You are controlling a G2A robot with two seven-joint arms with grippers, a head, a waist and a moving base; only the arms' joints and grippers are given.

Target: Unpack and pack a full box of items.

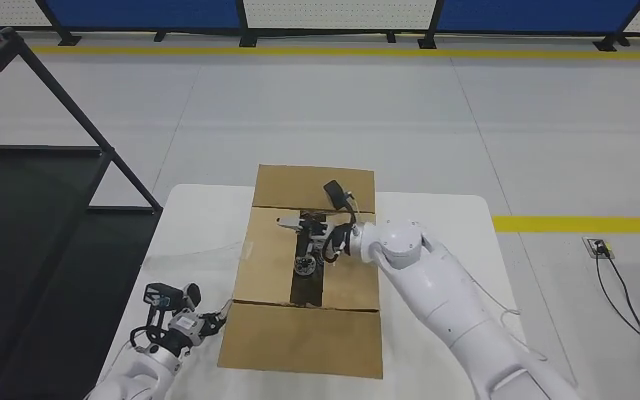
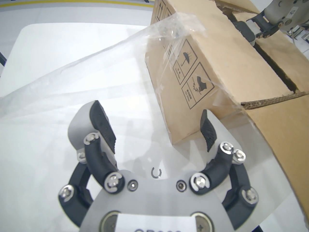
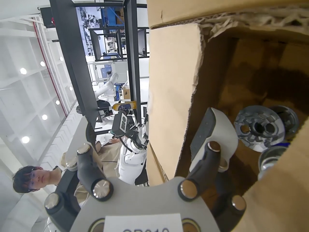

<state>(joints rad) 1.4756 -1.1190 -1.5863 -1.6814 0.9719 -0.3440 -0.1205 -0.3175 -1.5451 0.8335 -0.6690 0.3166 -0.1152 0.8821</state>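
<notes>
box (image 1: 305, 345): interior mostly hidden under flaps (image 1: 268, 262) | metal parts (image 3: 258, 131): partly behind flaps, kind unclear

A brown cardboard box (image 1: 345, 285) sits at the middle of the white table. Its far and near flaps lie spread outward, and its left and right flaps are folded inward with a narrow dark gap between them. Handling symbols are printed on its left side, where clear film (image 2: 178, 27) hangs loose from the top edge. Inside, low in the box, lie grey metal discs (image 3: 259, 127) with round holes, touching one another.
</notes>
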